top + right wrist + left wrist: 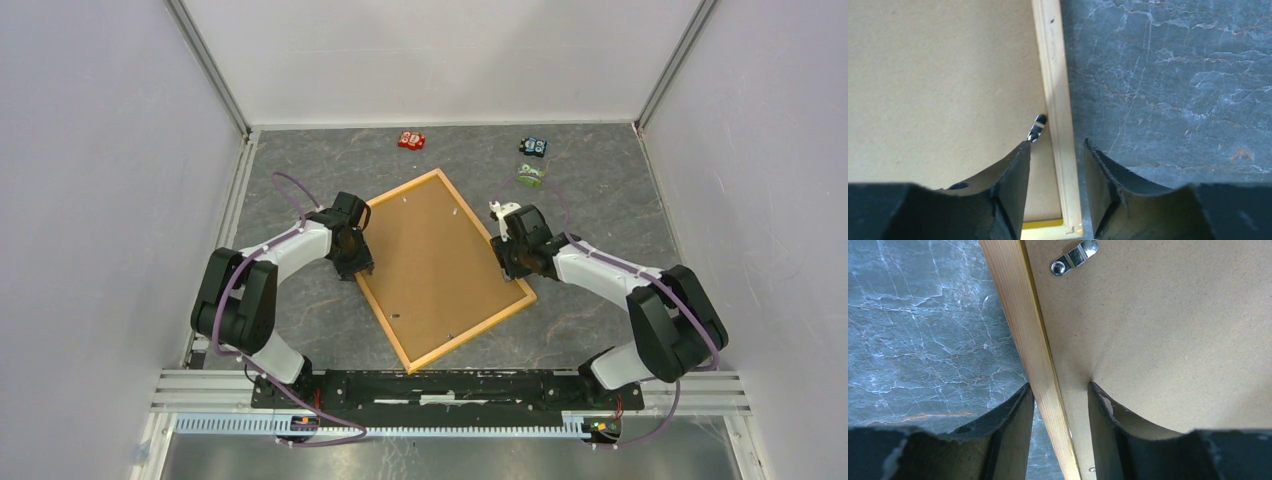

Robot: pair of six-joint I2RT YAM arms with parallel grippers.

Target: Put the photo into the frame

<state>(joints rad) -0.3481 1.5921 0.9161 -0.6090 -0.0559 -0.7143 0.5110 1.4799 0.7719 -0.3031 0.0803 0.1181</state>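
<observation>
Yellow-orange wooden picture frame (pixel 1028 340) lies flat, brown backing board (pixel 1158 330) inside. Left gripper (pixel 1060 387) jaws parted astride 1 rail; right gripper (pixel 1056 141) likewise astride opposite rail; neither seemingly clamping.

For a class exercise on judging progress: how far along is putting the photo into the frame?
Done: the backing board lies inside the face-down frame. In hand: the left gripper and right gripper, jaws open, straddle opposite rails, the right beside a clip. Left: the photo is out of sight, perhaps under the board; clips may need turning.
</observation>
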